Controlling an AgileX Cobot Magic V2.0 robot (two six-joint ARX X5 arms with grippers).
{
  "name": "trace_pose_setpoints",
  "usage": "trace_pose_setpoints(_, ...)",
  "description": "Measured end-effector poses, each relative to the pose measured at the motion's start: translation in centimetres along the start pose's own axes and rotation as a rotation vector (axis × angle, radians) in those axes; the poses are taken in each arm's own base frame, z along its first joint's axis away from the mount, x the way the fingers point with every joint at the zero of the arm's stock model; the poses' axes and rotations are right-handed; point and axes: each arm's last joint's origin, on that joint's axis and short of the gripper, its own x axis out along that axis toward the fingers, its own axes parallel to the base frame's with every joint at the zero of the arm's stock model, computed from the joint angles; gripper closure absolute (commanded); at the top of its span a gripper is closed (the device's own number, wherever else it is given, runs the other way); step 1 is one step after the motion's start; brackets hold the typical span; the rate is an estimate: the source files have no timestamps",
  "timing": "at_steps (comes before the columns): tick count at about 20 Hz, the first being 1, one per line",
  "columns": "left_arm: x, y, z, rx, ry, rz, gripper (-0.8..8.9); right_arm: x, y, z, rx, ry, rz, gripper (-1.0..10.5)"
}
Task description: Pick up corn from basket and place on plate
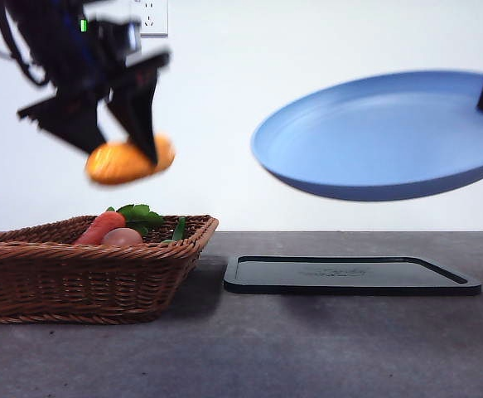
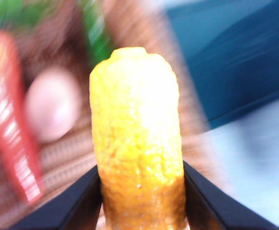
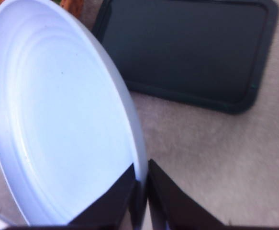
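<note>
With the corn [image 1: 129,161] already clear of the basket [image 1: 92,269], the left gripper [image 1: 133,137] holds it in the air above the basket's middle, jaws clamped on the cob's sides. In the left wrist view the cob sticks straight out from between the jaws, but its long axis runs across the gripper's reach. Left behind in the basket: a carrot [image 1: 102,226] with green leaves, plus a pale round item beside it that I can't identify.

Moving right: a black tray [image 1: 350,275] lies flat on the surface [image 1: 307,348], nothing on it. Above it the right gripper [image 3: 141,184] pinches the rim of the blue plate [image 1: 382,137] and holds it airborne, tilted slightly, open face up.

Key relation: the plate sits to the right of the corn at about the same height, near edge well apart from the cob. My read is the left arm needs to traverse right and bring the cob over the plate's hollow before letting go.
</note>
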Motion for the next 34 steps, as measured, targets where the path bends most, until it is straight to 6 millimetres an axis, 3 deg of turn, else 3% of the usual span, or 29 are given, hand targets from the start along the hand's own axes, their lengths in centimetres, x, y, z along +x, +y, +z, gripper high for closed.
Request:
trace_pose_setpoints(2, -1.8, -0.8, 0.5, -0.002, -0.046, -0.118, 6.72, 1.9, -0.6, 0.8, 0.025, 0.036, 0.045, 9.5)
trace_pose_setpoints(5, -3.0, -2.6, 0.6, 0.028, -0.076, -0.287, 6.72, 4.6, -1.4, 1.7, 0.071, 0.082, 0.116, 9.5)
trace_pose_setpoints(10, -1.9, -7.0, 0.1, 0.138, -0.068, -0.411, 6.72, 7.9, -2.4, 2.6, 0.152, 0.118, 0.226, 9.5)
trace_pose_setpoints(13, 0.2, -8.9, -0.3, 0.18, -0.03, -0.447, 6.72, 8.2, -2.4, 2.7, 0.173, 0.126, 0.264, 9.5)
trace_pose_setpoints(19, 4.7, -9.6, -1.4, 0.23, 0.079, -0.424, 6.4, 8.2, -2.4, 2.7, 0.175, 0.122, 0.261, 9.5)
trace_pose_setpoints(29, 4.8, -9.8, -1.4, 0.255, 0.072, -0.429, 4.62, 8.2, -2.4, 2.7, 0.175, 0.121, 0.256, 9.5)
trace_pose_setpoints(34, 3.5, -10.2, -0.2, 0.256, 0.068, -0.428, 4.57, 8.2, -2.4, 2.7, 0.175, 0.122, 0.268, 9.5)
